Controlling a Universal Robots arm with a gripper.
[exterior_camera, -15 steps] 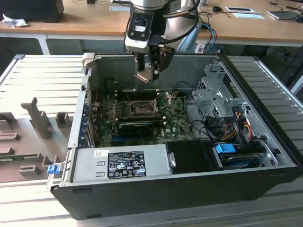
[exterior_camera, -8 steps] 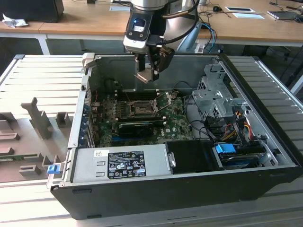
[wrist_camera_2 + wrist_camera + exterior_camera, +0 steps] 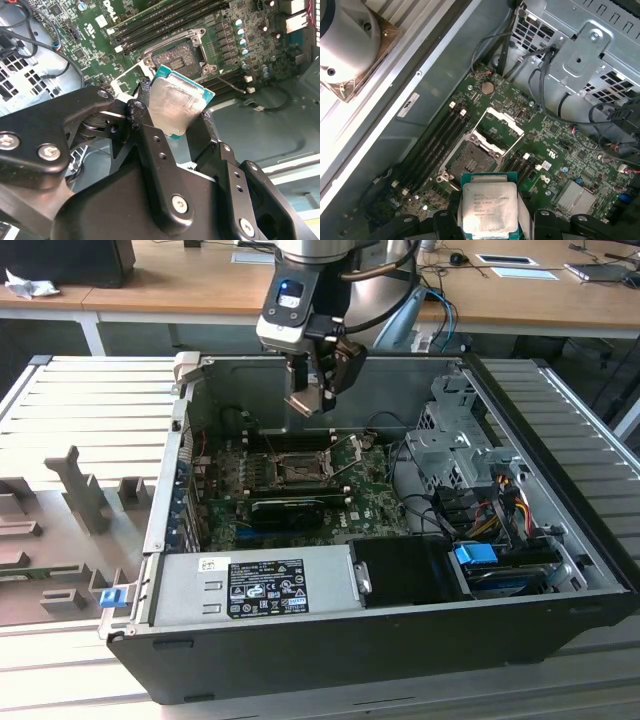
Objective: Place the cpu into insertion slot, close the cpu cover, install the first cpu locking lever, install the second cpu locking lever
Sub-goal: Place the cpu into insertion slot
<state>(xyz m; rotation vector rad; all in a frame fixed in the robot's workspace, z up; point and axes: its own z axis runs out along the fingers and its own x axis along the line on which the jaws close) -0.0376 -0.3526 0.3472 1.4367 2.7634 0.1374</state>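
**CPU held over the open socket**

The pincer (image 3: pixel 172 120) is clamped on 2 edges of the cpu (image 3: pixel 490 207), above the insertion slot (image 3: pixel 472 160) and clear of it. Seating it well likely needs the chip level, with corners squared to the slot. Beside the slot the cpu cover (image 3: pixel 499 125) stands raised. The case wall (image 3: pixel 435 65) lies well beyond, leaving open room.

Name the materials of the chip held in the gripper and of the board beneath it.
Small flat square chip: dull silver-grey top, likely brushed metal, with soft matte glare; its teal edge looks like laminate. Green motherboard: probably lacquered fibreglass laminate, glossy green with soldered parts.
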